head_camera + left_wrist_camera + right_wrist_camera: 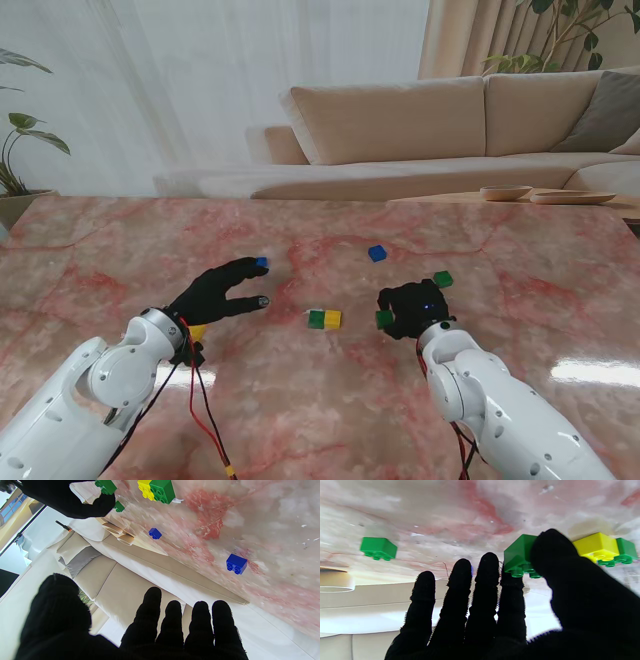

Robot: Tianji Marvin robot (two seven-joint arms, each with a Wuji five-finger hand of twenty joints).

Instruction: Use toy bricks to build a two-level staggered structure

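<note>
Left hand: L of table centre, ~10 o'clock from the brick pair; black glove, fingers spread apart, holding nothing. Wrist view: four fingers side by side, thumb off to one side, nothing between them.
Yellow brick by left wrist: a yellow bit shows just beside the L wrist on the near side; mostly hidden, prob. a brick, can't confirm.
Blue brick, left: at the L fingertips, ~2 o'clock of that hand; touching or just apart, can't tell.
Table: pink-red marbled top.
Green-yellow pair: table centre, green half on L, yellow half on R, touching, flat on table, studs up. One level only.
Blue brick, far: ~1 o'clock from the pair, alone, well apart from both hands.
Green brick in hand: at R hand's L edge, ~3 o'clock from the pair, near it but apart. Wrist view: pinched between thumb and index finger.
Right hand: clamped on that green brick; other fingers straight, close together.
Green brick, right: ~1 o'clock of R hand, loose on table, just beyond the fingers.
Sofa: beige, behind table at 12 o'clock.
</note>
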